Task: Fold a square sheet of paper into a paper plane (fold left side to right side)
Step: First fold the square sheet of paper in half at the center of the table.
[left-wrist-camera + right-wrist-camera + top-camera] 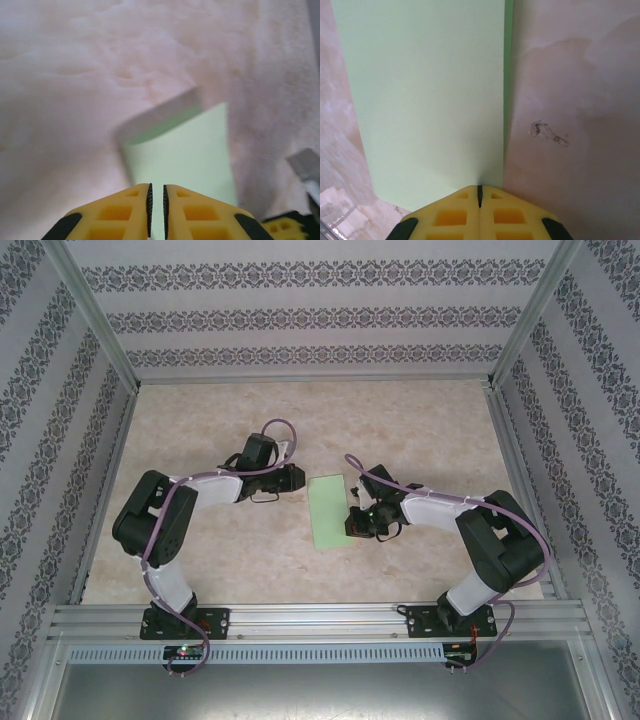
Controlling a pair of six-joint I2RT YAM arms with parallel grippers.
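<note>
While both arms reach in toward mid-table, the sheet of paper (326, 512) lies flat on the table (420, 430) between them. It is pale mint green and unmarked.

Shape: a narrow rectangle, not a square. In the right wrist view (430, 100) a slightly darker green strip runs along its right long edge, so one layer lies over another with the edges a little off.

Long axis: in the top view it runs from the near side of the table to the far side, leaning slightly to the left at the far end. It has no pointed end; both short ends are square-cut.

Left gripper (297, 480): it sits just beside the far left corner of the sheet. In its wrist view (156, 186) the yellow fingers stand a narrow slit apart, and pale green shows through the slit. The paper (190, 155) stretches away ahead of the tips, its far edge blurred over a grey shadow. Nothing is seen pinched between the pads.

Right gripper (352, 524): it sits at the right long edge of the sheet, toward the near end. In its wrist view (480, 188) the pads are pressed fully together. The tip is over the sheet by its right long edge, short of the near edge. I cannot tell whether it bears down on the paper.

A small scuff mark (547, 132) is on the bare table, right of the sheet.
</note>
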